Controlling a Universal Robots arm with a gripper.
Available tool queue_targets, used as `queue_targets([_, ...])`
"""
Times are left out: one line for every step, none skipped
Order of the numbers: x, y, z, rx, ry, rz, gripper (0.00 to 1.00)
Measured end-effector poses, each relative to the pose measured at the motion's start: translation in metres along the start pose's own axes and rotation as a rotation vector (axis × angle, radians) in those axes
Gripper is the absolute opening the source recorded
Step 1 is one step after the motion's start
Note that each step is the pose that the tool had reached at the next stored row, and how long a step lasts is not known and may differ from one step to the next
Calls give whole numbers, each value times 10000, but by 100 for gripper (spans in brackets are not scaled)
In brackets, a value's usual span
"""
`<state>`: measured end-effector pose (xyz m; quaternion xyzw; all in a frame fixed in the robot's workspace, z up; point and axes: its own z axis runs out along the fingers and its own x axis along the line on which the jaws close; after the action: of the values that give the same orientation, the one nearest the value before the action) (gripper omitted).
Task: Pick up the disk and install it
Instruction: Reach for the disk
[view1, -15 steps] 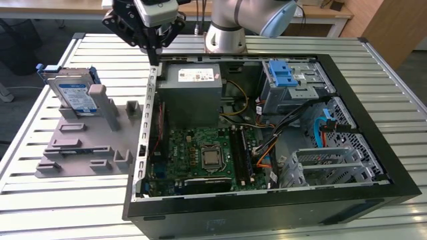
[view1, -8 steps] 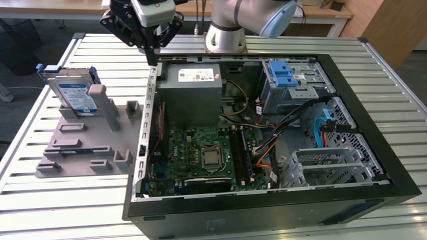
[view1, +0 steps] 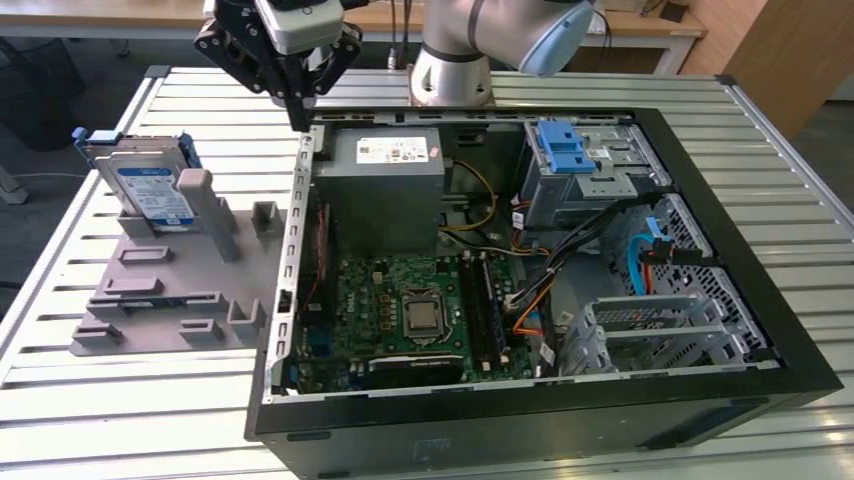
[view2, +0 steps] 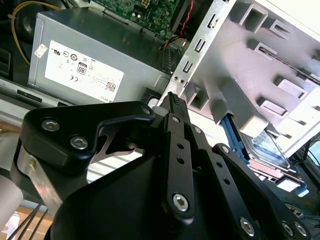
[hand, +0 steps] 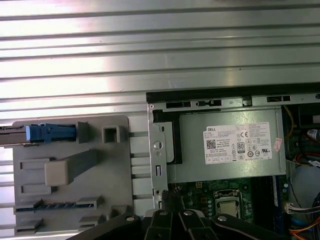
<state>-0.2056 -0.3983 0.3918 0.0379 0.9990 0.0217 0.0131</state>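
The black computer case (view1: 534, 425) is lying on its side with the cover off, so its inside is facing up and things can go in from above. On the exterior view's left, the grey holder (view1: 147, 310) is sitting on the metal table (view1: 80, 420) just beside the case. The disk (view1: 144, 190) is standing upright at the holder's far end, probably so its top edge is sticking up for grabbing. It is wearing a blue-and-white label, but the words are too small to read. Farther back, the gripper (view1: 296, 112) is hanging over the case's far corner, near the grey box (view1: 380, 205) with its white printed sticker (view1: 394, 151). Its fingers are pressing together, holding nothing, apart from the disk.
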Motion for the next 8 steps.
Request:
queue_targets([5, 0, 0, -1, 0, 0, 11])
queue_targets([10, -1, 0, 0, 0, 0, 11])
queue_targets([14, -1, 0, 0, 0, 0, 11])
queue_targets([20, -2, 0, 0, 0, 0, 11])
queue_targets([25, -2, 1, 0, 0, 0, 11])
queue_targets([29, -2, 1, 0, 0, 0, 11])
queue_targets([33, -2, 1, 0, 0, 0, 11])
queue_targets([39, -3, 1, 0, 0, 0, 11])
